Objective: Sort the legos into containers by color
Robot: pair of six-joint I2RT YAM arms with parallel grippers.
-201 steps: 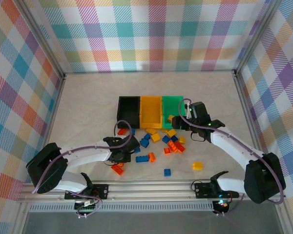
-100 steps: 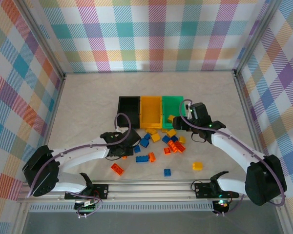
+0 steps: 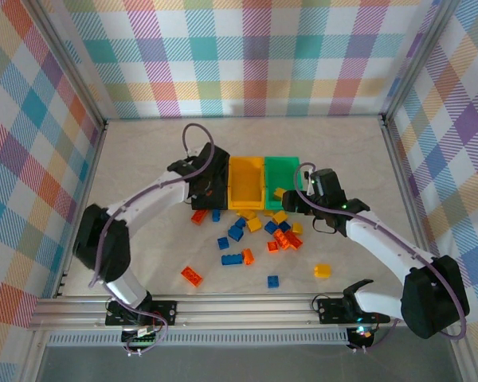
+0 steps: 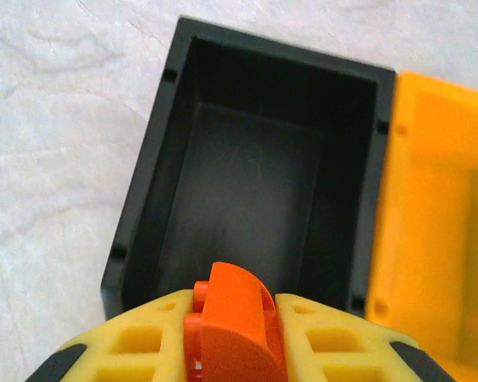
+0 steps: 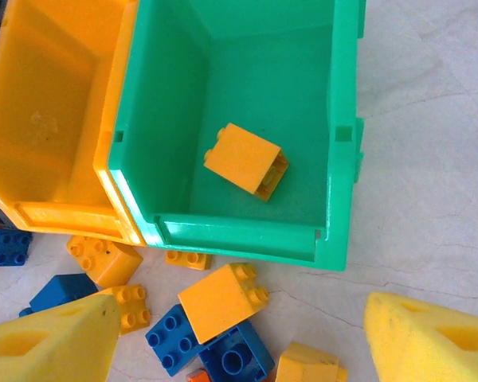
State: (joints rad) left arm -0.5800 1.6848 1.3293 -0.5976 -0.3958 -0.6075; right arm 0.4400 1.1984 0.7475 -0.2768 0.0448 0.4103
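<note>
Left gripper (image 4: 231, 341) clenched on orange brick (image 4: 233, 318), hanging above black bin (image 4: 137, 211) at left end of bin row (image 3: 247, 163). Right gripper (image 5: 239, 334) spread wide, nothing held, just in front of green bin (image 5: 344, 151) at row's right end. Yellow brick (image 5: 245, 161) lying tilted inside green bin. Loose legos (image 3: 251, 232) scattered in front of row.

I see a pale marbled table (image 3: 143, 159), boxed in by plaid walls (image 3: 255, 56) and metal rails (image 3: 247, 310).
</note>
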